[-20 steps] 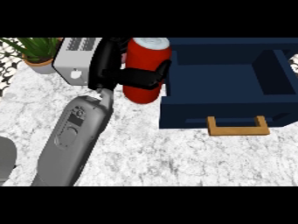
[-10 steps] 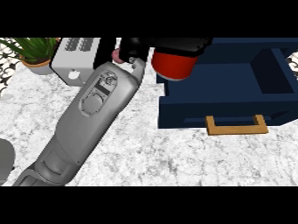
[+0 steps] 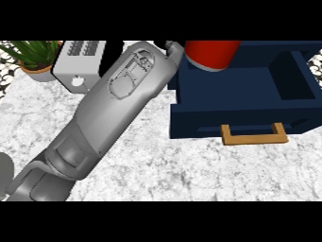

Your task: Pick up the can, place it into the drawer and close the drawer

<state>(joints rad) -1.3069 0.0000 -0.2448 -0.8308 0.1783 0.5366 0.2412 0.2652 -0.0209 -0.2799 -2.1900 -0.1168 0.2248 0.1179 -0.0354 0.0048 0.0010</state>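
Plant (image 3: 29, 56): upper left corner, clear of the work.
Toaster (image 3: 81, 61): just right of the plant, untouched.
Forearm (image 3: 97, 125): runs diagonally from lower left to upper centre across the tabletop (image 3: 191, 170).
Left hand (image 3: 172, 47): barely visible at the can's left side; whether its fingers wrap the can, I cannot tell.
Can (image 3: 211, 53): red, top centre, tilted over the drawer's open cavity, apparently positioned for lowering in.
Drawer (image 3: 250, 113): right, pulled open, wooden handle (image 3: 254, 134) facing the lower edge, ready for a closing push.
Right hand: not visible.

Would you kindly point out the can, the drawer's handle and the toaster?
can (image 3: 211, 54), head view, on its red side.
drawer's handle (image 3: 255, 139), head view, on its wooden front bar.
toaster (image 3: 80, 66), head view, on its top.
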